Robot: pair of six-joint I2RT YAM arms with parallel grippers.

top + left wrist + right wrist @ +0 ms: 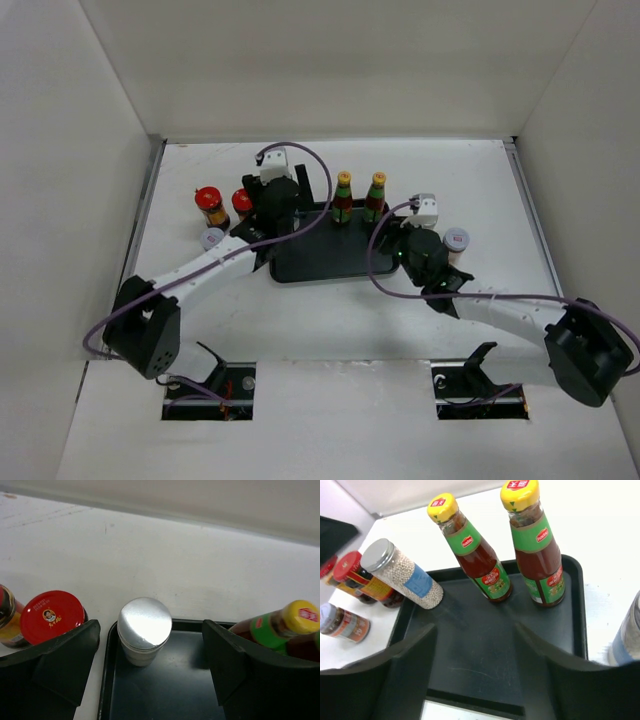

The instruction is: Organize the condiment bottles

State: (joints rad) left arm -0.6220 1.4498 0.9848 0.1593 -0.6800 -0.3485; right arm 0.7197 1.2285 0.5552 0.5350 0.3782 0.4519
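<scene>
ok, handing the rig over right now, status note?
Left gripper: open, empty; grey-topped jar between its fingertips, ungripped, in the far-left corner of the tray.
Right gripper: open, empty, over the tray.
Done: two green bottles and that jar stand on the tray.
To do: two red-lidded jars and a short jar on the table left of the tray, another jar to its right.

Two yellow-capped bottles [536, 545], grey-topped jar [144, 625] upright on tray [165, 690]; red-lidded jars [210, 207] outside, left.
</scene>
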